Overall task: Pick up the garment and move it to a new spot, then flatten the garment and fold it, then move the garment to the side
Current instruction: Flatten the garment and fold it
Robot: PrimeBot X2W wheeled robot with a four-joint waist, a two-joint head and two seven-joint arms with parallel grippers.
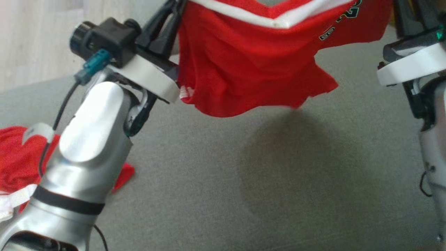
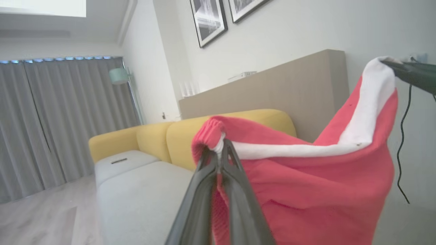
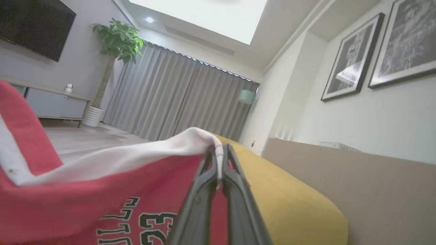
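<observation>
A red garment (image 1: 244, 62) with white trim and dark numbers hangs in the air above the grey cushion (image 1: 244, 181), stretched between both grippers. My left gripper (image 2: 219, 149) is shut on one trimmed corner of the garment (image 2: 306, 183). In the head view its fingers (image 1: 163, 28) rise to the garment's left edge. My right gripper (image 3: 219, 151) is shut on the white trim of the garment (image 3: 85, 197) at the other corner. Its dark fingers (image 1: 407, 14) reach out past the top right of the head view. The garment's lower hem hangs loose, clear of the cushion.
A second red and white garment (image 1: 17, 160) lies crumpled on the cushion at the lower left, partly behind my left forearm. A yellow sofa back (image 2: 163, 136) and a tan panel (image 2: 272, 88) stand beyond. Wooden floor (image 1: 31, 42) borders the cushion's far left.
</observation>
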